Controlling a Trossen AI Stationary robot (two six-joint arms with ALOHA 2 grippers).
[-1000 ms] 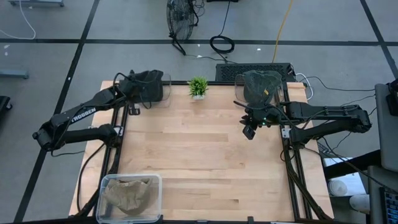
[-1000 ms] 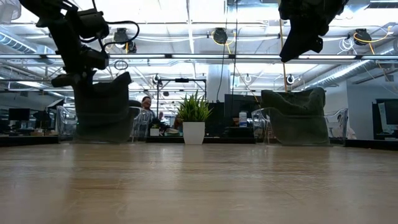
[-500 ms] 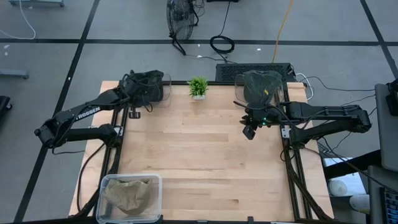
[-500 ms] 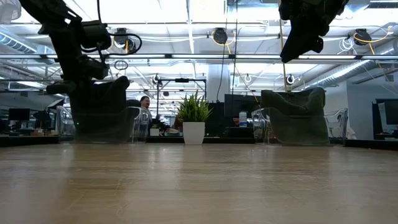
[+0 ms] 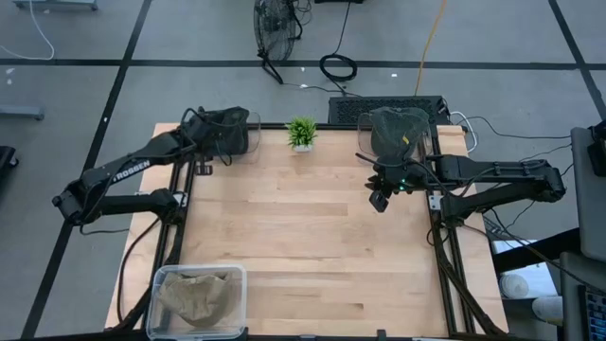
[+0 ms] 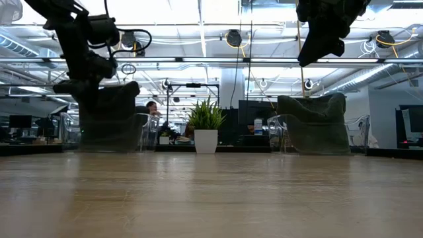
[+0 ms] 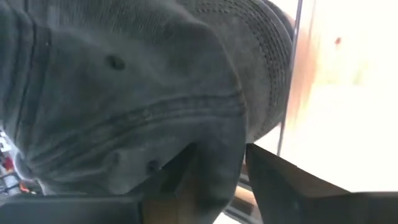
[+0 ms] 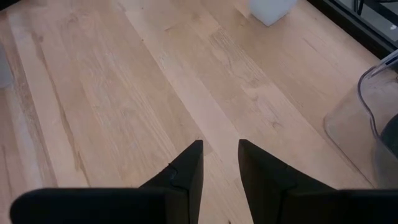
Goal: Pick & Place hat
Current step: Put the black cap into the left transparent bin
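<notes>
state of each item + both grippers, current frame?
left hat: in the left clear bin, left gripper open around its edge
right hat: sits in the right clear bin, untouched
right gripper: open, empty, above the table
tan cloth: crumpled in the front bin
plant: upright

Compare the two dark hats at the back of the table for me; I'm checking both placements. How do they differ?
The left hat has the left gripper right at it, fingers open around its edge; the right hat stands free, the right gripper hovering apart, nothing between its fingers. The left hat looks more crumpled, the right more upright. Both are dark caps in clear bins flanking the small plant.
</notes>
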